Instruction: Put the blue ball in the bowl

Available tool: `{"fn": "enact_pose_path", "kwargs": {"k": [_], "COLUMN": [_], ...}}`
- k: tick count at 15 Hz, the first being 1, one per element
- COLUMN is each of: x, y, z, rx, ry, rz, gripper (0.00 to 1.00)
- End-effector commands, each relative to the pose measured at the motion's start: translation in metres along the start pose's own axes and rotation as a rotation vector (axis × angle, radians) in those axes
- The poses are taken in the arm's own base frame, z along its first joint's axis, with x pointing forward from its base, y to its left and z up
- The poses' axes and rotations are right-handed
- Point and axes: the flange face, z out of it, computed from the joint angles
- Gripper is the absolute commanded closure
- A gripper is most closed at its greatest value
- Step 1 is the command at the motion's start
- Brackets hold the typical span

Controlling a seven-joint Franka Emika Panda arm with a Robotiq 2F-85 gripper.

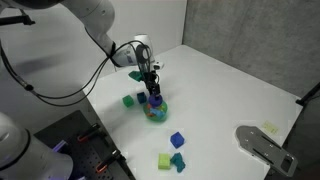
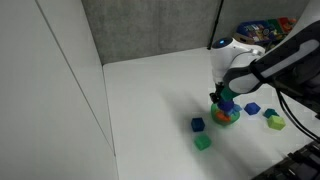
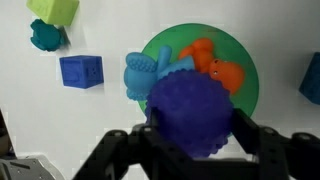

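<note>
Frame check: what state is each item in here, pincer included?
Dark-blue bumpy round ball: gripped, not yet released.
Pincer: shut on the ball.
Green-teal round bowl: upright beneath the ball, ball not inside.
Bright blue cube: lying loose, apart from the bowl.

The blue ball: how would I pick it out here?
On the white table, find the black end effector hanging above the round green bowl. The dark purplish-blue bumpy ball is gripped in it; unlike the brighter blue cube nearby, it is round.
</note>
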Motion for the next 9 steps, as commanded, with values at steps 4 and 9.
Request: {"fn": "enact_pose_path", "kwargs": {"k": [4, 9], "x": [-0.004, 0.000], "y": [0.019, 0.033], "z": [0.004, 0.006], "rx": [0.088, 0.167], "ry": [-0.046, -0.072], "rz": [0.069, 0.138], "gripper": [0.53, 0.28]}}
